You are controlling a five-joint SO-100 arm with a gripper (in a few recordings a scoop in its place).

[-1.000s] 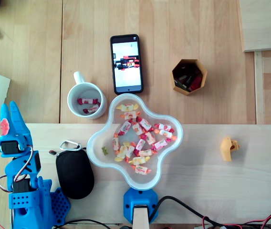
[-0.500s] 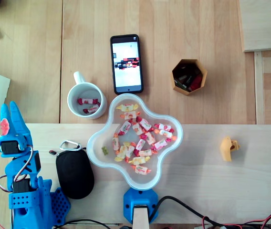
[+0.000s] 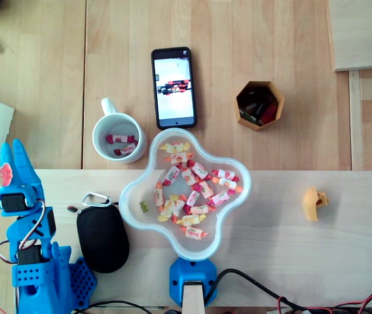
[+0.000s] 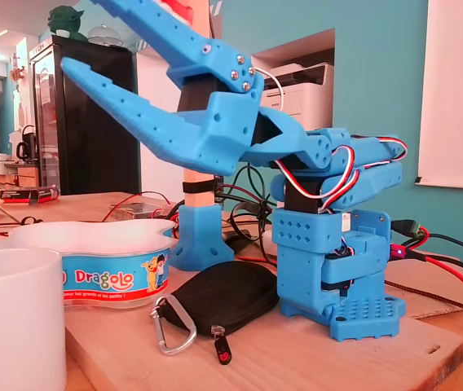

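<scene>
Overhead view: we see our claw (image 3: pixel 12 145) with jaws spread apart, a black pouch (image 3: pixel 101 239) lower right of it, a white mug (image 3: pixel 118 137) farther right.

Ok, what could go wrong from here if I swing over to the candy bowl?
The open gripper hangs near the pouch; swinging out low could snag its clip and drag it. The mug stands right by the bowl, so a wide reach may knock it. The phone lies just beyond, too.
</scene>
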